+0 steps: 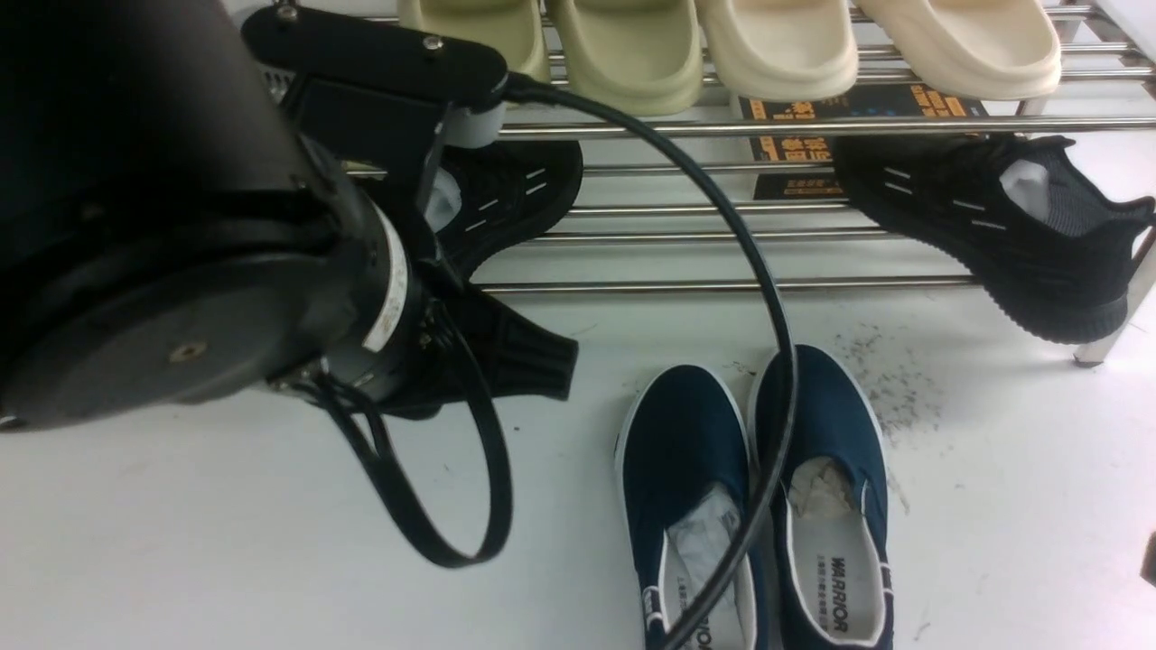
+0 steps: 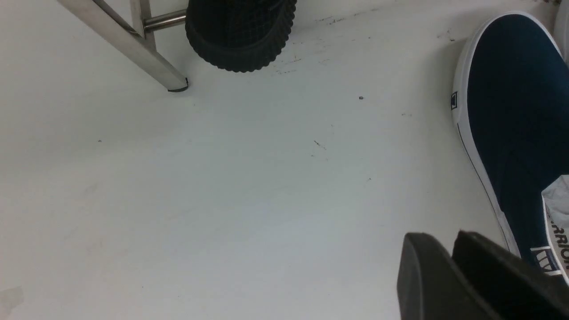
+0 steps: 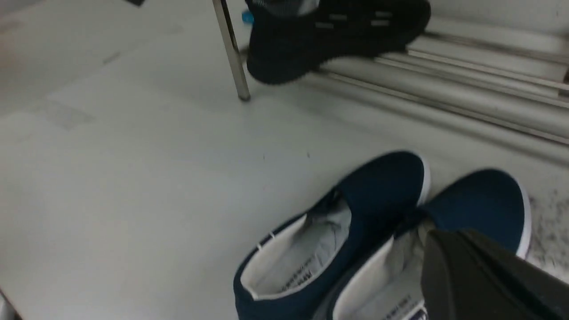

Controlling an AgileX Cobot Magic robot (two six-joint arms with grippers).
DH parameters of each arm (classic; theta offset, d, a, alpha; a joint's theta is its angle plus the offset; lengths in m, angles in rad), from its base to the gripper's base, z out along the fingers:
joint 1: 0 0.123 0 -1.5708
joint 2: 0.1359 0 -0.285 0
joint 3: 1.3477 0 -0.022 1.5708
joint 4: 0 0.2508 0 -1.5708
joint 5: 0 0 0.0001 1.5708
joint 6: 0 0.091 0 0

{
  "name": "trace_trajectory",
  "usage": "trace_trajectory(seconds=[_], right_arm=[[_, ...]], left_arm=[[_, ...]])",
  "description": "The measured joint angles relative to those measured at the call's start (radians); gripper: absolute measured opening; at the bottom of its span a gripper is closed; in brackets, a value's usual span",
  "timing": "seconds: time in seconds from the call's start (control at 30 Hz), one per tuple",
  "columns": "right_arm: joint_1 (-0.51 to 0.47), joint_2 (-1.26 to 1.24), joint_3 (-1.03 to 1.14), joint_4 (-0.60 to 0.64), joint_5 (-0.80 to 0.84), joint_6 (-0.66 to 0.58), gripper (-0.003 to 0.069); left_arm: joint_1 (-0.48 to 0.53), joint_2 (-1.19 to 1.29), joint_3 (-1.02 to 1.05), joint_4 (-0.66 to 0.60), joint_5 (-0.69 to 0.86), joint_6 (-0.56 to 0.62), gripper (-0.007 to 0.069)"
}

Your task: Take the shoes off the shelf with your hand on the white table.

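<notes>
Pair of navy-blue canvas slip-on shoes [image 1: 682, 424], white-soled, lies on the matte white table [image 1: 226, 542], toes toward the chrome rod shelf [image 1: 722, 287]. The left black gripper [image 1: 555, 366] is slightly open, empty, beside the pair; the right black gripper [image 3: 444, 249] is closed by the heel ends, contact unclear.

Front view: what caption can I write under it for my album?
Navy slip-ons sit paired on the white table before a chrome shelf holding foam slippers and black sneakers.

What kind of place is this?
Probably a robot practice setup, like a shoe corner: a shiny chrome metal shoe rack holds pale foam slippers and black knit sneakers, and navy-blue canvas slip-ons sit on a matte white table.
</notes>
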Motion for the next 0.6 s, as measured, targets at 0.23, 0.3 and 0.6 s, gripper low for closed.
trace_trajectory(seconds=[0.23, 0.3, 0.6], right_arm=[[0.0, 0.0, 0.022, -0.004, -0.045, -0.001, -0.001], [0.0, 0.0, 0.024, -0.004, -0.045, -0.001, -0.001], [0.0, 0.0, 0.029, -0.004, -0.045, -0.001, -0.0003]], left_arm=[[0.0, 0.0, 0.0, 0.001, 0.0, 0.0, 0.012], [0.0, 0.0, 0.0, 0.001, 0.0, 0.0, 0.0124], [0.0, 0.0, 0.0, 0.024, 0.0, 0.0, 0.0126]])
